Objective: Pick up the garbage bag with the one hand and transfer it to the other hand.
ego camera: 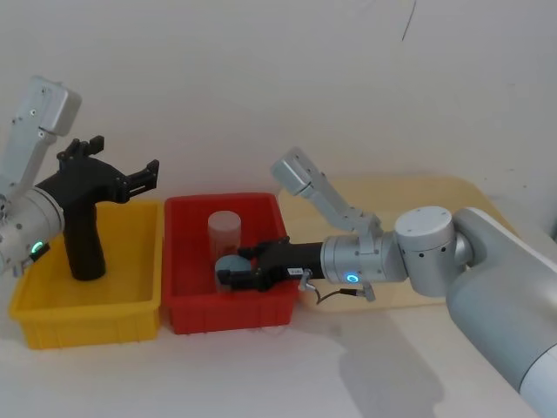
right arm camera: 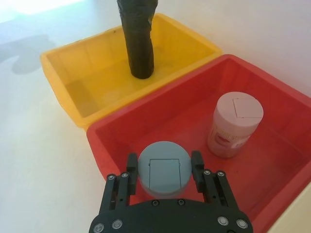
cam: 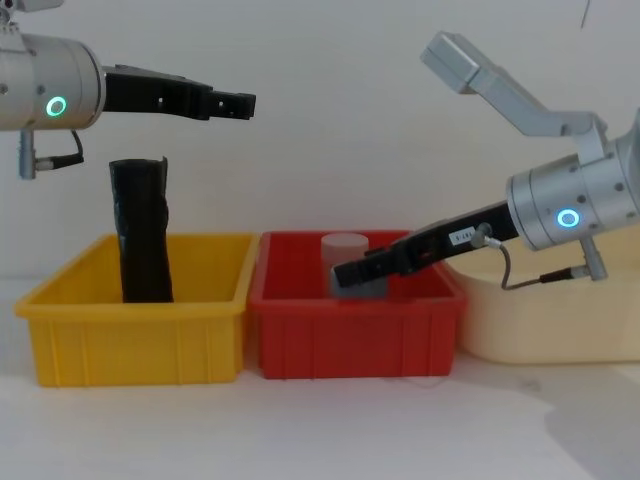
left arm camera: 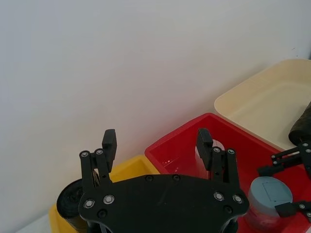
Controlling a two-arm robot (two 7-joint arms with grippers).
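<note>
The black roll [ego camera: 84, 244] in view stands upright in the yellow bin [ego camera: 52, 305]; its surface looks uneven, with no label visible. Above it hovers the left gripper [cam: 232, 101], fingers spread and empty. The right gripper [right arm camera: 163, 167] reaches into the red bin [ego camera: 261, 315], clamped around a grey-lidded container [right arm camera: 164, 168] beside a pale jar [right arm camera: 235, 124].

My left gripper [ego camera: 130, 178] open above yellow bin [ego camera: 87, 306], tall black roll [ego camera: 84, 239] upright inside. My right gripper [ego camera: 233, 270] in red bin [ego camera: 228, 306], fingers around grey-lidded jar [ego camera: 231, 268]; translucent jar [ego camera: 224, 231] behind.
</note>
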